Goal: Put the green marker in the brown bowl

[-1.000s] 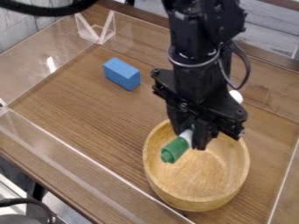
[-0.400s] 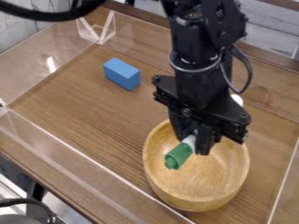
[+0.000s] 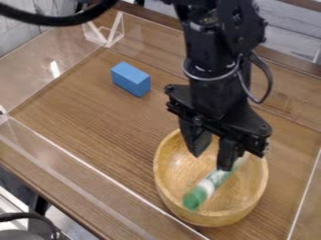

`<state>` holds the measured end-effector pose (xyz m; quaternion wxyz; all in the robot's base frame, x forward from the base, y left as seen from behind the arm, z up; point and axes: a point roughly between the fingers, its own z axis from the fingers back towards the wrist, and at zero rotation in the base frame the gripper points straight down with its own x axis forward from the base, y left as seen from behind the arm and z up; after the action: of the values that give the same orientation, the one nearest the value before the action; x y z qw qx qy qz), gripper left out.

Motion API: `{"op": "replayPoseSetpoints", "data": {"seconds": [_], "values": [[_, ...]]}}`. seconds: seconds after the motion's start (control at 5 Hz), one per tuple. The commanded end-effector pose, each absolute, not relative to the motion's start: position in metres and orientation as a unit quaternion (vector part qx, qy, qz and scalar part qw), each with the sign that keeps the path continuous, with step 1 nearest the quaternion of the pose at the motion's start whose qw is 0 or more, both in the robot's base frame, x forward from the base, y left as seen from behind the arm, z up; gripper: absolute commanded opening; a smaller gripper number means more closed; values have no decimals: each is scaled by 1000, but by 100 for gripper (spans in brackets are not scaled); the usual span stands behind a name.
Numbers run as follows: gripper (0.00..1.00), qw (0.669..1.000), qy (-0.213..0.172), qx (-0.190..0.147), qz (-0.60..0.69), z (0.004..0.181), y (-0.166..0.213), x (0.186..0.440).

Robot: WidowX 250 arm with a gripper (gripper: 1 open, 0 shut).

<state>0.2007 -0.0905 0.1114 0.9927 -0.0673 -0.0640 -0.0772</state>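
The green marker lies slanted inside the brown bowl, its green cap toward the front and its white barrel pointing up toward the gripper. My gripper hangs just above the bowl's back half, pointing down, its dark fingers spread apart with nothing between them. The marker's upper end sits just below the fingers and looks free of them. The round wooden bowl stands near the table's front right.
A blue rectangular block lies on the wooden table to the left. Clear plastic walls fence the table's edges, with a small clear stand at the back. The black arm rises above the bowl.
The gripper held the marker above the bowl and has now opened. The marker has dropped and slid down to the right onto the bowl's floor. The arm moved a little lower, toward the front.
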Motion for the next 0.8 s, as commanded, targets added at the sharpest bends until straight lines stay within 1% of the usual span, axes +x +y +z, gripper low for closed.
{"op": "replayPoseSetpoints", "data": {"seconds": [0.0,0.6], "values": [[100,991,-75,-73,-80,119,-90,205],[100,992,-65,-72,-81,111,-83,206]]}}
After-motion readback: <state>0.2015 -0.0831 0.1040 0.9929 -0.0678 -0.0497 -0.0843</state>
